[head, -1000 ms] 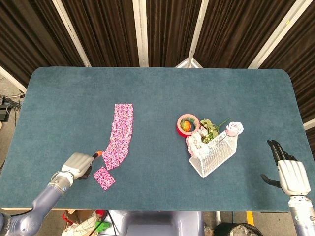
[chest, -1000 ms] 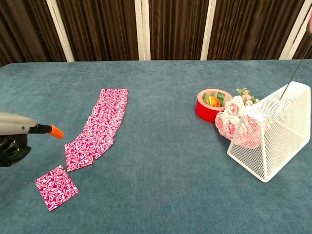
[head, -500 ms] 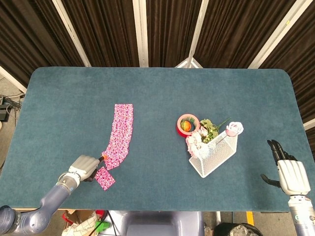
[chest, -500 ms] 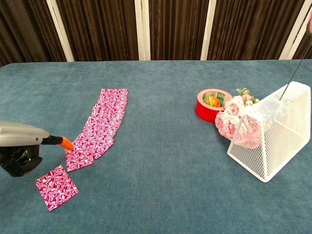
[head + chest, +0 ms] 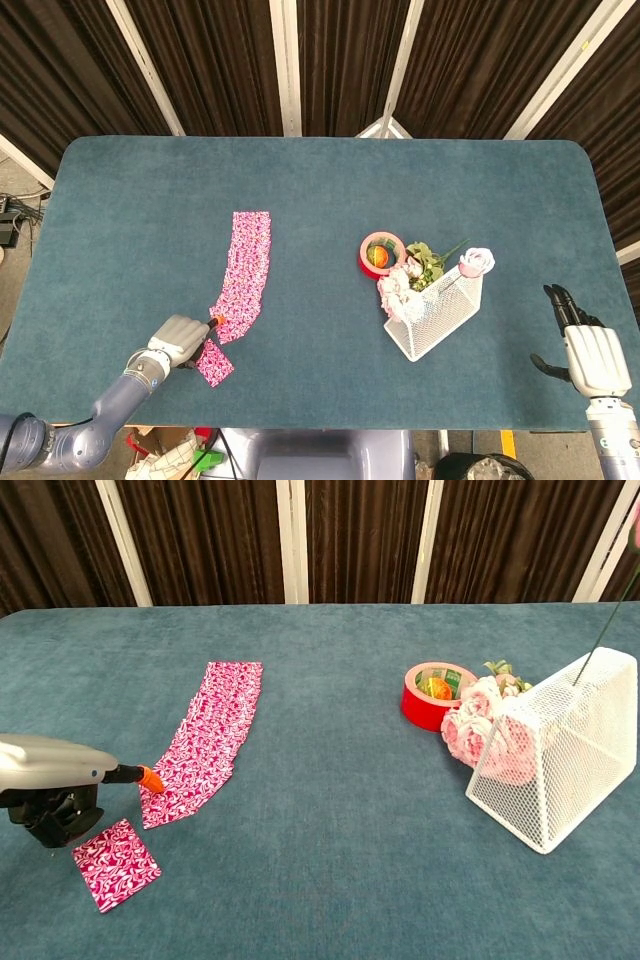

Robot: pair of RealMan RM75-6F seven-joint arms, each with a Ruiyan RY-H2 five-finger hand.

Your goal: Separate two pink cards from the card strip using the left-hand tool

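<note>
A strip of overlapping pink patterned cards (image 5: 245, 272) (image 5: 208, 737) runs from mid-table toward the front left. One single pink card (image 5: 212, 363) (image 5: 115, 864) lies apart, just in front of the strip's near end. My left hand (image 5: 176, 340) (image 5: 48, 795) has a finger whose orange tip (image 5: 214, 321) (image 5: 150, 778) touches the strip's near end at its left edge. My right hand (image 5: 590, 355) is held open above the table's right front edge, holding nothing.
A red tape roll (image 5: 379, 253) (image 5: 436, 694) sits right of centre. Beside it a tipped white wire basket (image 5: 436, 316) (image 5: 566, 746) holds pink artificial flowers (image 5: 400, 290) (image 5: 486, 730). Dark curtains hang behind the table.
My left hand has moved right and forward, bringing the orange fingertip from left of the strip onto its near end. The right hand has stayed still.
</note>
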